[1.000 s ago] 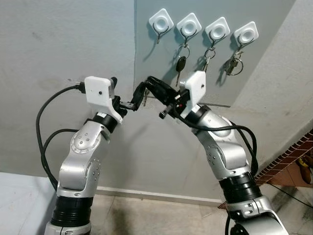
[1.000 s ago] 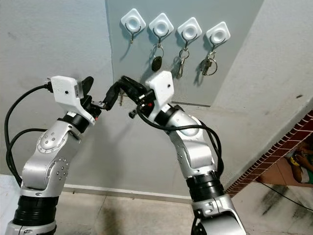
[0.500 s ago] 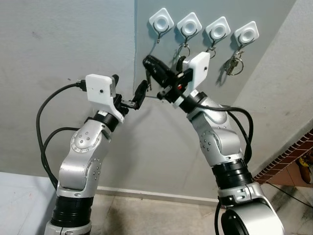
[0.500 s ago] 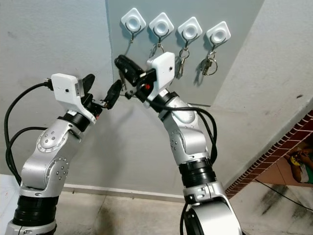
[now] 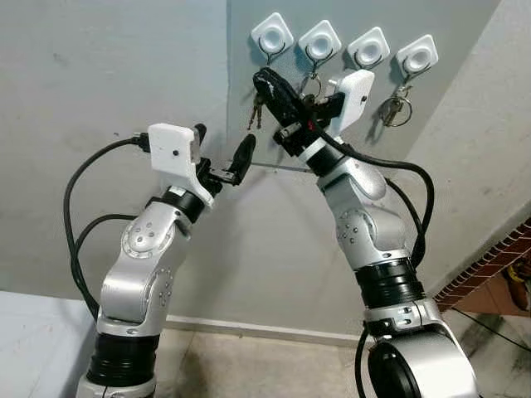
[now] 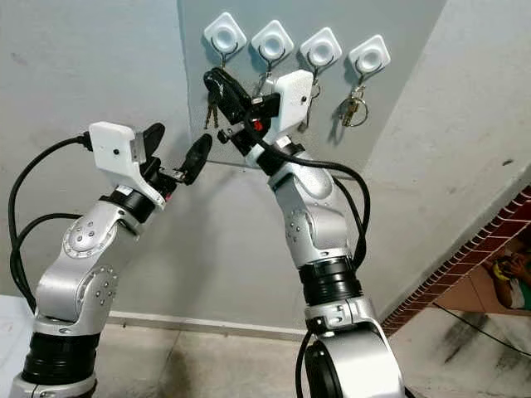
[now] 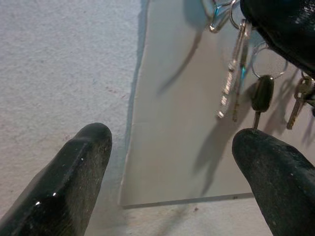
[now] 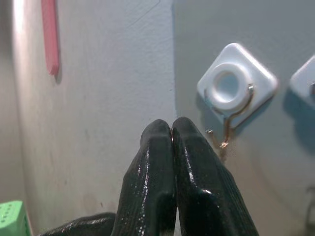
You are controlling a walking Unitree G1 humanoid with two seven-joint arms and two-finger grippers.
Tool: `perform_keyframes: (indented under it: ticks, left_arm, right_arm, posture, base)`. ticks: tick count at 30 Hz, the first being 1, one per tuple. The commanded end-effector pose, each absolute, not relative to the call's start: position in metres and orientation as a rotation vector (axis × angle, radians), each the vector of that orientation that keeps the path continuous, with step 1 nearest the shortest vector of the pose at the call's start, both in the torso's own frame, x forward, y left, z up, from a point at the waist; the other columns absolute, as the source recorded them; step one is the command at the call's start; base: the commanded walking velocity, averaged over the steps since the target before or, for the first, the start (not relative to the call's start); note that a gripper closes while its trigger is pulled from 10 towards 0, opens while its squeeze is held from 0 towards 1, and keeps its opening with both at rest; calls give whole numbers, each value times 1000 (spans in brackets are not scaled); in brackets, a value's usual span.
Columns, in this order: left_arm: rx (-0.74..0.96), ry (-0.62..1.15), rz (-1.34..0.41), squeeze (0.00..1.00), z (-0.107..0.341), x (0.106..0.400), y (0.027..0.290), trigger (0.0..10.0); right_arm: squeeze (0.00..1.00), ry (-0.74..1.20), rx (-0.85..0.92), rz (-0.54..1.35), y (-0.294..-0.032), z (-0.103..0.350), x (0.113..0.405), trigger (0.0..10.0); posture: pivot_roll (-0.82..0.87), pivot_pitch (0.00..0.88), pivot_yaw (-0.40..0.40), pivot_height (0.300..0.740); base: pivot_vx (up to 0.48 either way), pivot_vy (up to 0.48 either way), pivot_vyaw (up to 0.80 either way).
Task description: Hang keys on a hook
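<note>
Grey wall [image 5: 99, 75] fills the background of the left eye view, with a smoother panel [image 5: 431, 16] carrying four white hooks in a row. The right gripper [image 5: 267, 83] is raised just below and beside the leftmost hook [image 5: 272, 35], its fingers pressed together on the keys [image 5: 256, 112], which dangle from the tip against the panel. That hook is bare; the other three each carry keys. The left gripper [image 5: 222, 157] hovers lower and to the left, spread and holding nothing.

From the right eye view the layout is the same: the right gripper [image 6: 220, 84] sits right under the free hook [image 6: 225, 35], so the key ring must go up and slightly toward the wall to catch the wire.

Through the left wrist view, two parted fingers [image 7: 74, 172] frame the panel edge, and the keys [image 7: 231, 83] hang long axis vertical from the dark right gripper above.

Along the right wrist view, the closed fingers [image 8: 172, 177] point just beside the hook [image 8: 234, 91], whose wire curls down near the tips.
</note>
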State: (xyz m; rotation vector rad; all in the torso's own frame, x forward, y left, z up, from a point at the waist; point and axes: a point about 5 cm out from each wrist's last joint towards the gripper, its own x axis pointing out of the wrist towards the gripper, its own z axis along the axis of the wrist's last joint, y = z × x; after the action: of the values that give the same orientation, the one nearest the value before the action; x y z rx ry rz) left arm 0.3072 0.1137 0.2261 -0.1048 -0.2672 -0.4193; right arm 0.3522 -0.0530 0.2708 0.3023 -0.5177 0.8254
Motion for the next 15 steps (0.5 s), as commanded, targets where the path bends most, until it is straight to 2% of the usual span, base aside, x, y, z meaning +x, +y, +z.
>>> perform_keyframes:
  ticks: [1,15]
  left_arm:
    - [-103,-286,-443,0,232,305,110,10000]
    - [-106,-279,-438,0,232,305,110,10000]
  right_arm:
    - [0,-540,323,823,-55,279,354,10000]
    - [0,-527,436,798,-57,286,362,10000]
  posture:
    - [95,54,-78,732]
    - [97,60,-81,732]
  base:
    - [0,0,0]
    - [0,0,0]
